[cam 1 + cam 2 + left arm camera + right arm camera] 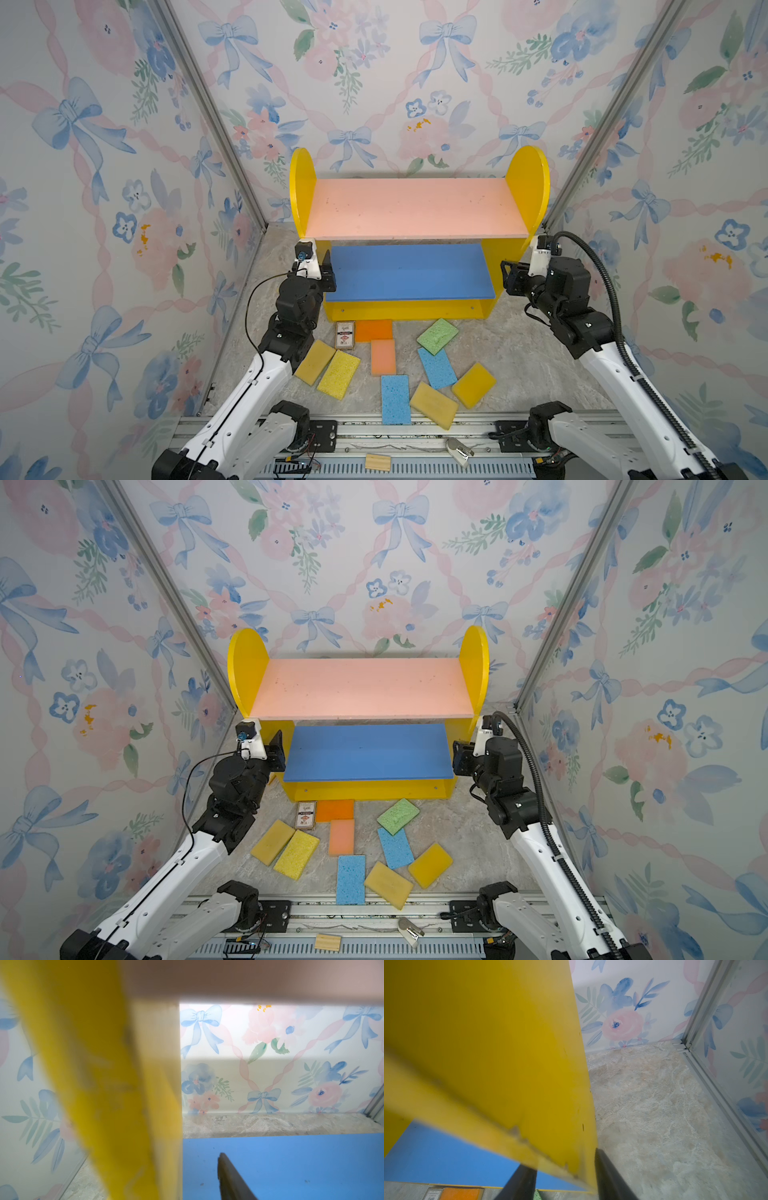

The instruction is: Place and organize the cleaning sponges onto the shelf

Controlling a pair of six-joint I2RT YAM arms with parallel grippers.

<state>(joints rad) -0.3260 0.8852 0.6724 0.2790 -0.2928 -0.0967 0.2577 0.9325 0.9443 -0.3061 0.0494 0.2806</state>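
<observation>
In front of the shelf (415, 208): nine sponges (383, 356) in view, all flat on the bench (519, 353), loosely scattered.
orange sponge (373, 330): closest to the shelf's base, just beside the card box (345, 334); both also at the edge of the right wrist view.
green sponge (437, 336): near the base, toward the shelf's right half, lapping over a blue sponge (437, 370).
yellow sponge (338, 374): out from the shelf's left end, side by side with a mustard sponge (314, 361).
left hand (326, 268): at the shelf's left panel (301, 195), level with the blue board (411, 270); in the wrist view one finger (230, 1178) over that board, the other hidden by the blurred panel; open, not gripping.
right hand (509, 276): at the front edge of the shelf's right panel (530, 187); in the wrist view fingers (610, 1178) on either side of that edge; loose, not clamped.
</observation>
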